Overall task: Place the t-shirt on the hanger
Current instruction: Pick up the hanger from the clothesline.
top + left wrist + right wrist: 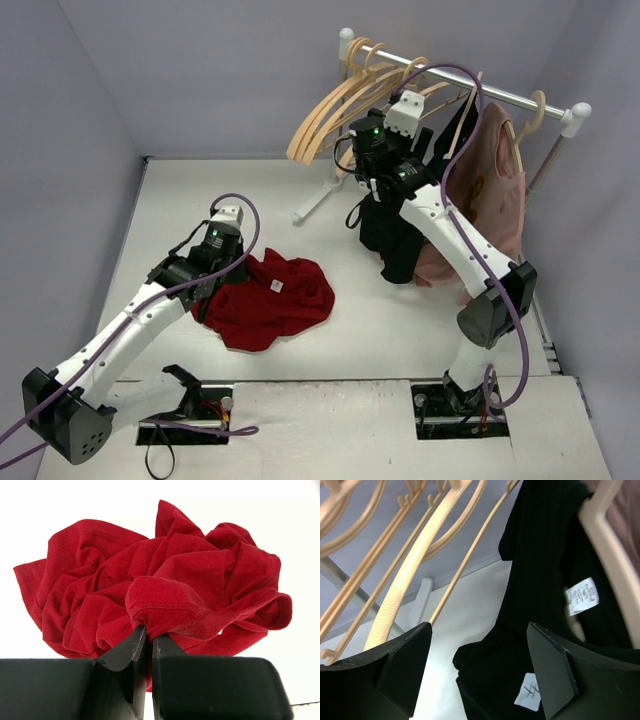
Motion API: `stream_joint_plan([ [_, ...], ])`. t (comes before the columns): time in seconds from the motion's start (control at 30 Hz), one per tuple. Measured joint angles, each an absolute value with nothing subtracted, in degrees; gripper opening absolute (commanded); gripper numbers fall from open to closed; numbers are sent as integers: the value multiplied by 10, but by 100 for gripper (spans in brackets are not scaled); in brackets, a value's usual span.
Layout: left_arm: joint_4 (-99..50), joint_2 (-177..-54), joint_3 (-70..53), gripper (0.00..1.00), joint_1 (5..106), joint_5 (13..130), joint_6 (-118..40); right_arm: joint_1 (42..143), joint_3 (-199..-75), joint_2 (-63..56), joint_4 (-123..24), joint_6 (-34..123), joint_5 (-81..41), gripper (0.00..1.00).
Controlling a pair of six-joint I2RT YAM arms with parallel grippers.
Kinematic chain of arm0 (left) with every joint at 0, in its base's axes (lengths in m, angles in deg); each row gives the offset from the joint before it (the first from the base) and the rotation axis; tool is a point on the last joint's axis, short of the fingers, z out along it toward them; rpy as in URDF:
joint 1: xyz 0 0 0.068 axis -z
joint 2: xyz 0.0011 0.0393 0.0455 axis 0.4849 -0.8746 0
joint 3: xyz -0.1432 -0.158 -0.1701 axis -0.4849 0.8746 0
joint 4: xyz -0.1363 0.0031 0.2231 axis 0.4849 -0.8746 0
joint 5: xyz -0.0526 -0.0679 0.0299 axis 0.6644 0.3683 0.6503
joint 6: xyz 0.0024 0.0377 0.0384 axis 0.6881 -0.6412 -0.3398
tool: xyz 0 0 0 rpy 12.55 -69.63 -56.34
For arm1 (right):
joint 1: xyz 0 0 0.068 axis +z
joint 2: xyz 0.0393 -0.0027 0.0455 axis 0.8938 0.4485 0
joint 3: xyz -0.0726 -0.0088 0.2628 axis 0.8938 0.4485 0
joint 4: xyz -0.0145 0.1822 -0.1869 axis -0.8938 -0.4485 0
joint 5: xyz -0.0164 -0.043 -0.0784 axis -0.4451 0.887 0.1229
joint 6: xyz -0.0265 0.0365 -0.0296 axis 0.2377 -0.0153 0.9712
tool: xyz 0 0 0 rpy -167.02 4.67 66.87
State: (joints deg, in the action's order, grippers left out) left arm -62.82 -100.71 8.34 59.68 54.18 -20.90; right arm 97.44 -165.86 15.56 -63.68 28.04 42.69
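The dark red t-shirt (280,302) lies crumpled on the white table, its white tag (277,285) showing. My left gripper (222,283) is at the shirt's left edge, and in the left wrist view (149,632) it is shut on a ribbed fold of the t-shirt (165,597). Several pale wood hangers (330,115) hang on the rail. My right gripper (362,188) is open and empty just below them. In the right wrist view (479,625) a hanger (405,580) passes above its left finger without touching it.
A white clothes rack (470,85) stands at the back right. A black garment (395,235) and a dusty pink printed shirt (495,190) hang on it. The black garment (540,555) fills the space behind my right gripper's right finger. Grey walls close the left, back and right.
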Motion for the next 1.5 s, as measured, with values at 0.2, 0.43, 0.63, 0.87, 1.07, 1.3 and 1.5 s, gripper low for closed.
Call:
stream_joint_plan([
  [0.2, -628, -1019, 83, 0, 597, 542, -217, 974, -1645, 110, -636, 293, 423, 72],
  [0.43, -628, -1024, 80, 0, 597, 542, -223, 975, -1676, 87, -634, 295, 364, 79],
  [0.63, -628, -1024, 77, 0, 597, 542, -224, 975, -1734, 98, -630, 293, 357, 80],
  [0.87, -628, -1024, 77, 0, 597, 541, -224, 975, -1764, 160, -624, 281, 372, 80],
  [1.07, -628, -1019, 77, 0, 597, 541, -224, 975, -1766, 216, -630, 271, 390, 78],
  [1.3, -628, -1016, 77, 0, 597, 540, -224, 974, -1766, 226, -632, 271, 419, 72],
  [1.5, -628, -1016, 77, 0, 597, 540, -224, 972, -1753, 225, -630, 271, 427, 63],
])
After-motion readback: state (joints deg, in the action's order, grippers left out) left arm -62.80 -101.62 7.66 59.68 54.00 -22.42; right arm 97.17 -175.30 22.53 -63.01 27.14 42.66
